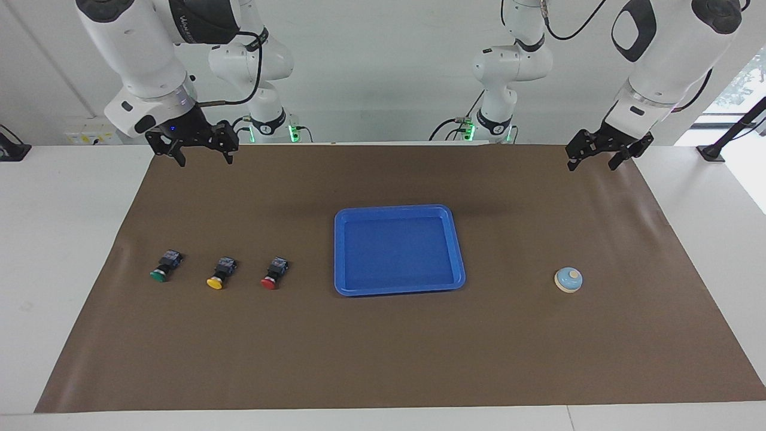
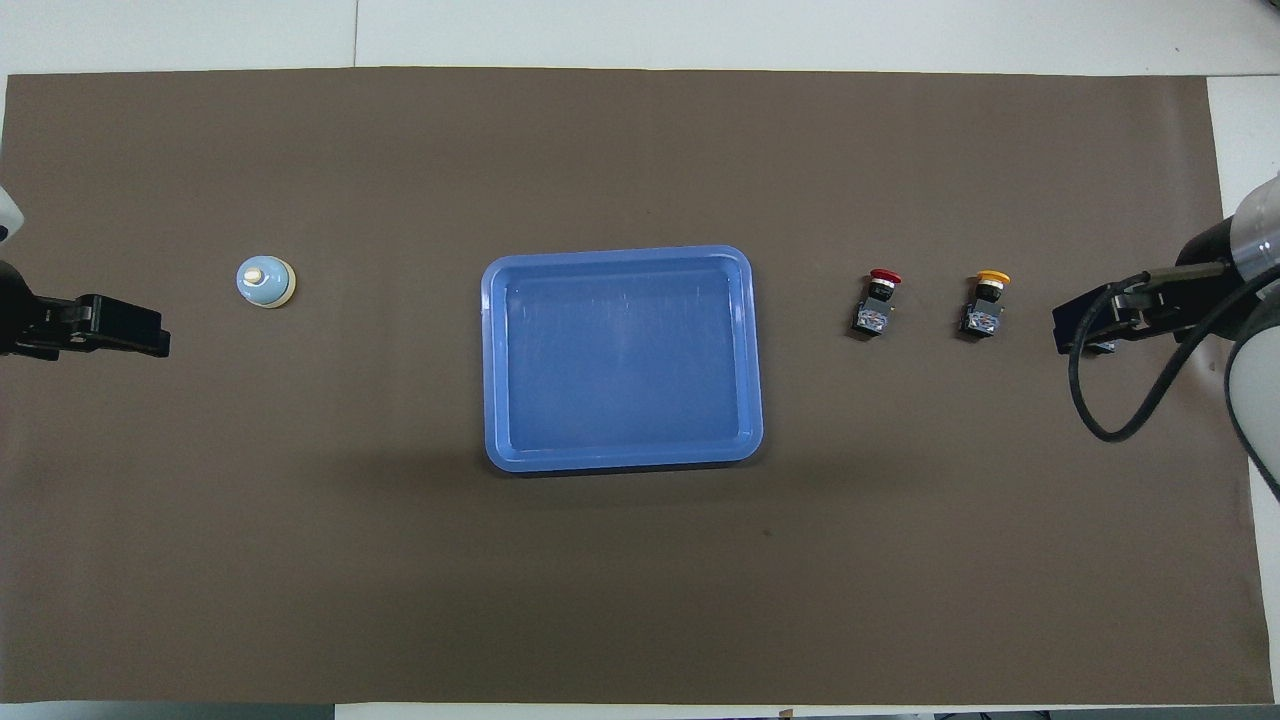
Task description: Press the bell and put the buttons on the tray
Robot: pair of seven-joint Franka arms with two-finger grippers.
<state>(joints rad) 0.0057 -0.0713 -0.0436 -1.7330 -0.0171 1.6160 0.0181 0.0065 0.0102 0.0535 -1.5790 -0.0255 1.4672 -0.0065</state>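
The right gripper [image 1: 203, 155] hangs with jaws wide and empty over the brown paper mat [image 1: 383, 353] about midway between its long edges, toward the right arm's end. The left gripper [image 1: 595, 160] hangs likewise, jaws wide and empty, at the left arm's end. On the worktop [image 1: 60, 239], the bright blue rectangular plastic tray [image 1: 344, 281] lies mid-mat. Three push-button switches, green-capped [image 1: 163, 267], yellow-capped [image 1: 220, 274] and red-capped [image 1: 274, 273], lie in a row toward the right arm's end. The small light-blue domed bell [image 1: 568, 279] sits toward the left arm's end.
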